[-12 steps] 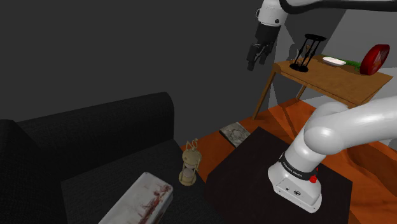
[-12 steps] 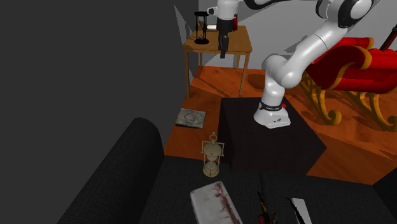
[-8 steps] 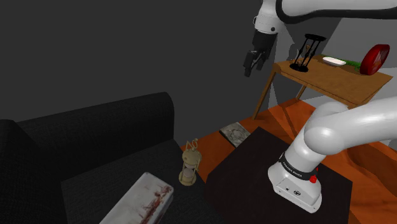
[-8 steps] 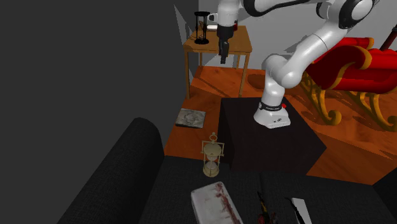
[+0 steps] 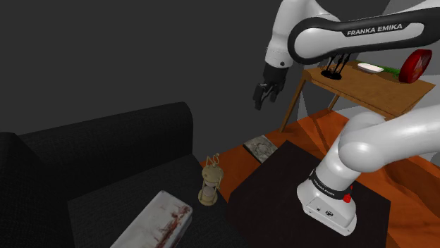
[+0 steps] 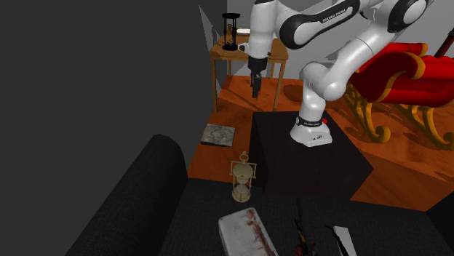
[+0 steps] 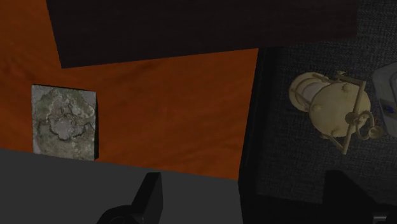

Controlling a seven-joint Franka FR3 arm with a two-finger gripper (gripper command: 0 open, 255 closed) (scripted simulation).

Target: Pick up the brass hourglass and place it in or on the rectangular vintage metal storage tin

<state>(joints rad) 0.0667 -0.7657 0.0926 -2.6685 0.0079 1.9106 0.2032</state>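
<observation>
The brass hourglass (image 5: pixel 210 182) stands upright on the black sofa seat (image 5: pixel 127 211), near the seat's edge. Beside it, nearer the camera, lies the rectangular tin (image 5: pixel 159 220), drawn white with red stains. Both also appear in the second exterior view, hourglass (image 6: pixel 243 178) and tin (image 6: pixel 247 233). My gripper (image 5: pixel 264 95) hangs high in the air, well above and beyond the hourglass, pointing down. In the wrist view the fingers (image 7: pixel 149 197) stand wide apart with nothing between them, and the hourglass (image 7: pixel 331 108) lies far below, off to one side.
A wooden side table (image 5: pixel 367 84) behind the arm carries a black hourglass (image 6: pixel 231 30), a white dish and a red object. A grey stone slab (image 5: pixel 259 147) lies on the orange floor. The black stand (image 5: pixel 282 190) sits beside the sofa. A red sleigh-like chair (image 6: pixel 407 73) stands further off.
The arm has swung the gripper down and toward the shoulder view's left, away from the side table and closer to the sofa. The fingers stay open; hourglass and tin have not moved.
</observation>
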